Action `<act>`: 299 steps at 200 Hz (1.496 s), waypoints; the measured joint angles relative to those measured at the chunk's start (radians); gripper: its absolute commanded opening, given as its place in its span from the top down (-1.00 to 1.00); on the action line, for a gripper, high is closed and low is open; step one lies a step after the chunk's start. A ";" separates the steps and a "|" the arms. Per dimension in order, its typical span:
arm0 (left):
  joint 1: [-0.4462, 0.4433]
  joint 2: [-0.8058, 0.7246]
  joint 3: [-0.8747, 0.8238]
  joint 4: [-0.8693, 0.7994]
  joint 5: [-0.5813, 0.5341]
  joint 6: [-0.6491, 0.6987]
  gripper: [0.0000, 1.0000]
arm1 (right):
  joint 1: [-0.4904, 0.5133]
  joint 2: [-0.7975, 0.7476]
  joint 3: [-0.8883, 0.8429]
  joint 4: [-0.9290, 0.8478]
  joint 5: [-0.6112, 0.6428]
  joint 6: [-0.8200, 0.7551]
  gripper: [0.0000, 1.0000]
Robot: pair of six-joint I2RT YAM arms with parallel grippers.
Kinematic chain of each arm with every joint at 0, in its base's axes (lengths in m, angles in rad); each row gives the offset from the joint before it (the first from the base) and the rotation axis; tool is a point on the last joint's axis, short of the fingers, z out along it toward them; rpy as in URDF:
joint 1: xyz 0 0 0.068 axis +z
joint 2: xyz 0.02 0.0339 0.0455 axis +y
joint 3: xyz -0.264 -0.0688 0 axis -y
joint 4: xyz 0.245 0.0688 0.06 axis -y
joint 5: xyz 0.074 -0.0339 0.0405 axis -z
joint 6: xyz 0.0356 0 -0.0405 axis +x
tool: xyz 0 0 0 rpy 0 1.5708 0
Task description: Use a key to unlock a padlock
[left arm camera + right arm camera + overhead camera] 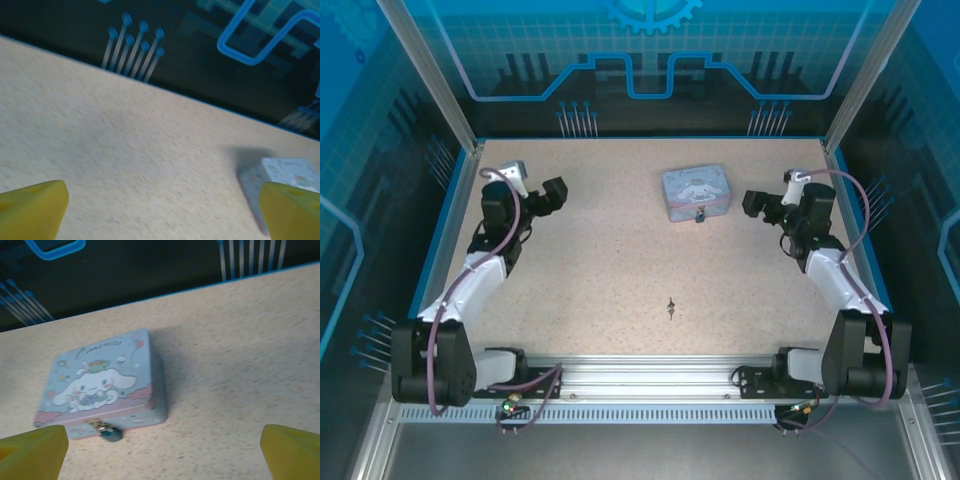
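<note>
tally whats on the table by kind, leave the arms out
pastel blue-and-pink cartoon-printed tin box: 1
small teal-blue padlock: 1
tiny dark metal key: 1
total: 3

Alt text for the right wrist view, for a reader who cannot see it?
A pastel cartoon-printed tin lies flat on the speckled table, the small teal padlock at its front clasp. The right gripper is open and empty, its yellow fingertips at the bottom corners.
</note>
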 measured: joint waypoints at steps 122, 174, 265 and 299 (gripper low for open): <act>-0.361 0.556 0.357 -0.076 0.184 -0.289 -0.85 | 0.075 0.598 0.504 -0.126 -0.127 0.130 -1.00; -0.435 0.787 0.621 -0.085 0.207 -0.351 -0.80 | 0.098 0.698 0.568 -0.154 -0.158 0.144 -1.00; -0.475 0.935 0.784 -0.153 0.254 -0.373 -0.76 | 0.151 0.707 0.586 -0.183 -0.211 0.140 -0.97; -0.474 0.922 0.752 -0.158 0.252 -0.371 -0.76 | 0.169 0.707 0.586 -0.182 -0.205 0.139 -0.96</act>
